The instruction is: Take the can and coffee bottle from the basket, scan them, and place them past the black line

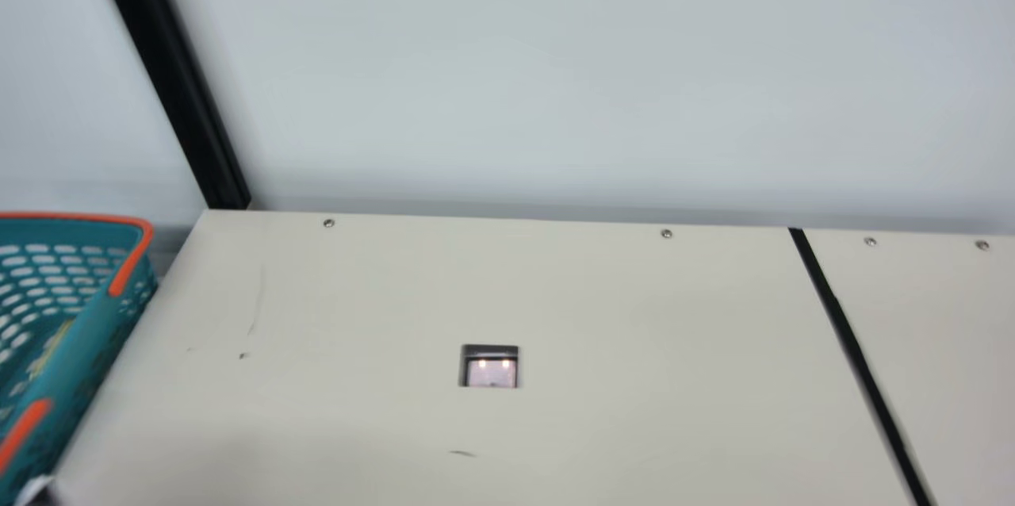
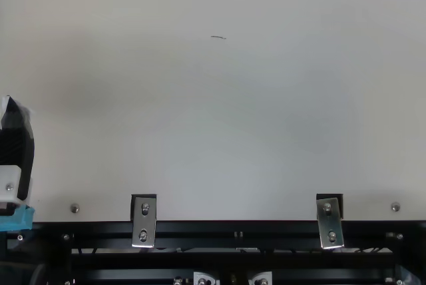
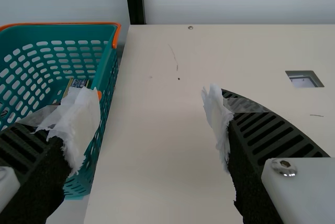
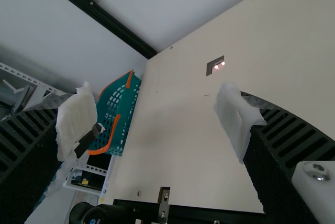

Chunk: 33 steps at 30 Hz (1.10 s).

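Our fingers stand spread, one pair near the basket [image 3: 109,67]

We hold the left gripper [image 2: 16,142] with its ribbed fingers wide apart, their tips wrapped in white material [image 3: 84,124]. The basket lies beside one of those fingers; just past that wrapped tip, a partly hidden dark-and-yellow item [image 3: 78,83] sits inside, though we cannot tell whether it is the can or the coffee bottle. The scanner window [image 1: 492,373] lies beyond the opposite finger, and the black line [image 1: 848,339] runs farther off from these fingers than the window. Our right gripper [image 4: 157,116] also has its fingers spread, with the basket farther off beyond them.
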### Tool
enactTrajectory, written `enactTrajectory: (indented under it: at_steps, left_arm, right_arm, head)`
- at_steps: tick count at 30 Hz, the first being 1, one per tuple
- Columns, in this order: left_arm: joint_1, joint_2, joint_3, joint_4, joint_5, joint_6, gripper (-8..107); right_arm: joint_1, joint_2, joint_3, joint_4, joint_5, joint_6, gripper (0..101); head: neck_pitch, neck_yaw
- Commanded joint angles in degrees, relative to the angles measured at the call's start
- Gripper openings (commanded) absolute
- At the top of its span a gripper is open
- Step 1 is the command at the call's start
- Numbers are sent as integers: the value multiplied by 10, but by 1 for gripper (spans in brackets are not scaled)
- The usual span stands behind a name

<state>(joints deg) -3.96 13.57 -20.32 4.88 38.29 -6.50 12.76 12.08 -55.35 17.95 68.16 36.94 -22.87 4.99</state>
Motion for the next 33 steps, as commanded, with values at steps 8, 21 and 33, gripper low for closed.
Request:
enactTrajectory:
  at_steps: [8, 21, 33]
  left_arm:
    - [0, 0, 0, 0, 0, 0, 90]
    - [0, 0, 0, 0, 0, 0, 90]
    - [14, 10, -7, -3, -4, -13, 90]
  right_arm:
    - [0, 0, 0, 0, 0, 0, 101]
    - [0, 0, 0, 0, 0, 0, 101]
    - [0, 0, 0, 0, 0, 0, 101]
  head:
    - [-21, 142]
    - [-21, 205]
    - [-21, 205]
